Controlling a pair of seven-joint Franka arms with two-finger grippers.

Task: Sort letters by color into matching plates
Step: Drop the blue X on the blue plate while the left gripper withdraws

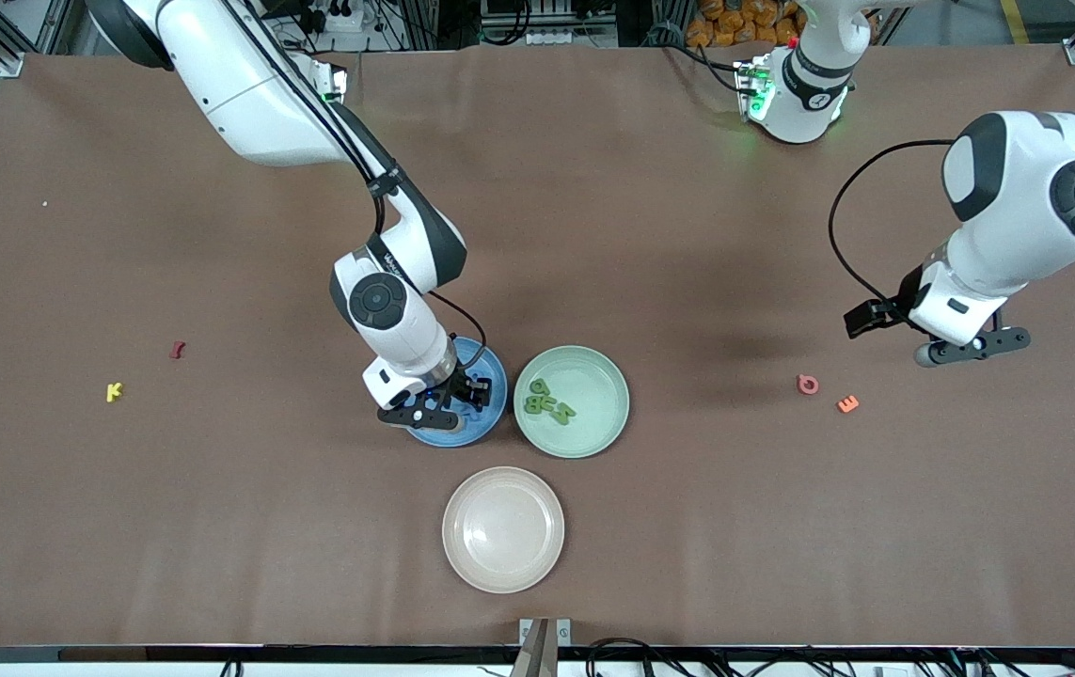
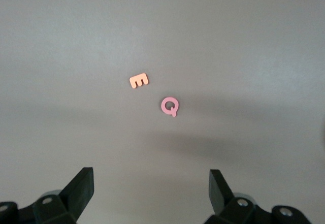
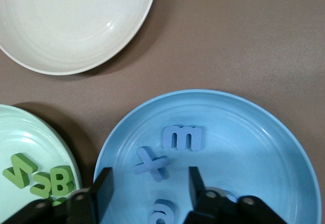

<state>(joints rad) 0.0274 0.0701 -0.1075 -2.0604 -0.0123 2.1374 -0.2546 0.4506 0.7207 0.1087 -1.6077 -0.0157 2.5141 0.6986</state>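
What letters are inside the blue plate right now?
Blue plate holds an m, an x and a third letter partly out of frame; the right claw covers the rest.

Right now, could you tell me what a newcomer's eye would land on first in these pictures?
Probably the right gripper, open low over the blue plate, where blue letters lie. Beside it, the green plate holds green letters; the beige plate sits nearer the camera. The left gripper moves open above the pink Q and orange E.
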